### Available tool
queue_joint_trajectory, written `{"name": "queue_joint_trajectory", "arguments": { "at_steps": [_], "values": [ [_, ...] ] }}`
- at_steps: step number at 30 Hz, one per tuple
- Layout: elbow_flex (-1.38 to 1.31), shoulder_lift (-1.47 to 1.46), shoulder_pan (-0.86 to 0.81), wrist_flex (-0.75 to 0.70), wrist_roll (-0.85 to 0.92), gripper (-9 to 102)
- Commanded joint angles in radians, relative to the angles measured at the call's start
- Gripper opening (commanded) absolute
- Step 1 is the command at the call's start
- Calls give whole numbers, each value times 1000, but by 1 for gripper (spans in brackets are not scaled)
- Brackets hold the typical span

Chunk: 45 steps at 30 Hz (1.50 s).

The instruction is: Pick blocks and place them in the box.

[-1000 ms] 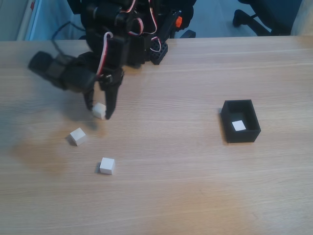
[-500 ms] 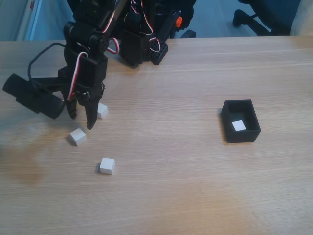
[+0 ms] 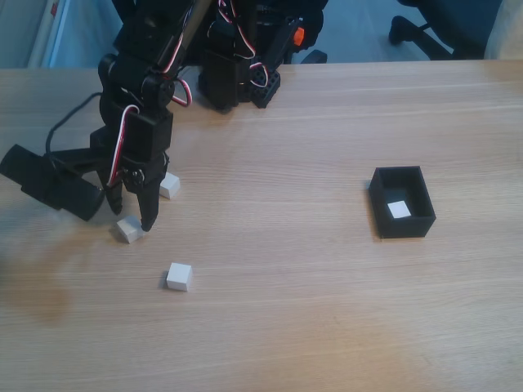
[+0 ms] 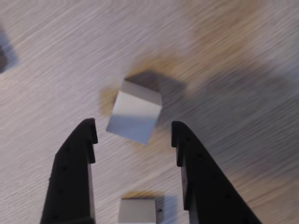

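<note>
The claw (image 4: pixel 133 133) stands apart over a white block (image 4: pixel 134 114) near the desk's left edge; likely light, rigid, best pinched across flat opposite faces

End effector (image 4: pixel 133 130) partly open over wooden table (image 4: pixel 243 56); tilted white block (image 4: pixel 134 112) just beyond fingertips, second block (image 4: pixel 136 211) between fingers.

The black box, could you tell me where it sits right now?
In the fixed view the box stands on the right side of the table, far from the gripper on the left, with one white block inside it.
</note>
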<state>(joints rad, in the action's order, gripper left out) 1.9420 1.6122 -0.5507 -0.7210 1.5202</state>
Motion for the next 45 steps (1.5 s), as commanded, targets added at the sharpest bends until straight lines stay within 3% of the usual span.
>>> {"name": "queue_joint_trajectory", "arguments": {
  "at_steps": [1, 14, 26, 32, 40, 45],
  "values": [
    [-74, -12, 8, 15, 6, 17],
    [-86, -54, 12, -14, 3, 13],
    [-69, -28, 57, -86, -2, 1],
    [-61, 97, 97, -186, 23, 0],
    [3, 434, 345, -408, 23, 0],
    [52, 592, 604, -434, -14, 0]
  ]
}}
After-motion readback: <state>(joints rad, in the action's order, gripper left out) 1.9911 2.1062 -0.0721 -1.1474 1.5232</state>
